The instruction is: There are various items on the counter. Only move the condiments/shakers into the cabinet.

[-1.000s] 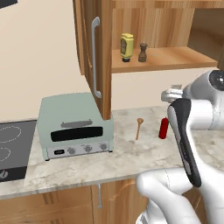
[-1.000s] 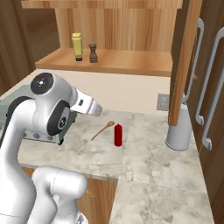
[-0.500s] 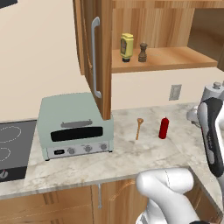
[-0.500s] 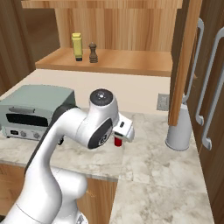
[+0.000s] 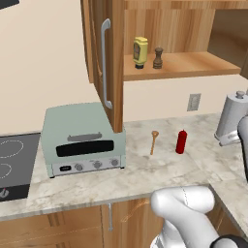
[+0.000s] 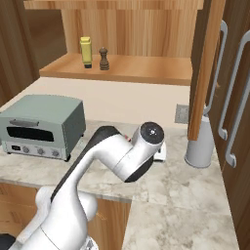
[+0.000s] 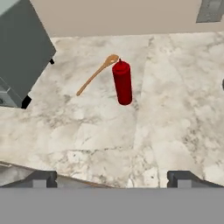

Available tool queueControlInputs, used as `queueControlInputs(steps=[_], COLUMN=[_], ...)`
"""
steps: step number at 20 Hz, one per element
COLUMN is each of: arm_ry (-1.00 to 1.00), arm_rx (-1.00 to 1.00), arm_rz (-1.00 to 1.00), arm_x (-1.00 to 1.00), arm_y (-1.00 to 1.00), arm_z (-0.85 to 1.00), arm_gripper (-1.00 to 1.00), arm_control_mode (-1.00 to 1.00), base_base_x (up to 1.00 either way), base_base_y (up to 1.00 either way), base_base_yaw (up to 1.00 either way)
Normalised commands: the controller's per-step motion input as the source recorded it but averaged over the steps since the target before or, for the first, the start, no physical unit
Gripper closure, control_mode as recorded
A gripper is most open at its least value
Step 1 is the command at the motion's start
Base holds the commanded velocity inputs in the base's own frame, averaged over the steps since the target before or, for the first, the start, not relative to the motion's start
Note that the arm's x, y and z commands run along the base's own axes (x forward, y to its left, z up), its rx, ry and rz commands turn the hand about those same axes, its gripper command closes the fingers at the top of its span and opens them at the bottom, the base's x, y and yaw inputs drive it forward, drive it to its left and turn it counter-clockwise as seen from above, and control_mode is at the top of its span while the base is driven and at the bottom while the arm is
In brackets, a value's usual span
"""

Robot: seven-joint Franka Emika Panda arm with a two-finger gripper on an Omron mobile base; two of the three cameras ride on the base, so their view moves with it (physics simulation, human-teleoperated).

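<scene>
Red squeeze bottle (image 7: 122,82) stands upright on tabletop (image 7: 175,109), straight ahead of your gripper (image 7: 112,179), just beside wooden spoon (image 7: 96,74). Gripper wide, holding nothing. Bottle's long axis vertical: approach level, jaws either side.

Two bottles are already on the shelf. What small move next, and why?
Probably ease the open end effector forward and down toward the red squeeze bottle. It stands upright on the counter beside the wooden spoon, while the yellow bottle and shaker already sit in the cabinet.
</scene>
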Motion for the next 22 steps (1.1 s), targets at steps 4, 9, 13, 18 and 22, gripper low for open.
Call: queueControlInputs(steps=[4,9,13,18,22], arm_ry=[-0.4,-0.17,0.0,0.0,0.0], arm_rx=[0.02,0.04,0.0,0.04,0.04], arm_rz=[0.37,0.12,0.0,0.11,0.29], arm_x=[0.08,0.53,0.37,0.47,0.54], arm_y=[0.0,0.0,0.0,0.0,-0.04], arm_z=[-0.26,-0.21,-0.01,0.0,-0.1], arm_gripper=[-1.0,-1.0,-1.0,-1.0,-1.0], arm_control_mode=[-1.0,-1.0,-1.0,-1.0,-1.0], base_base_x=[0.0,0.0,0.0,0.0,0.0], base_base_y=[0.0,0.0,0.0,0.0,0.0], base_base_yaw=[0.0,0.0,0.0,0.0,0.0])
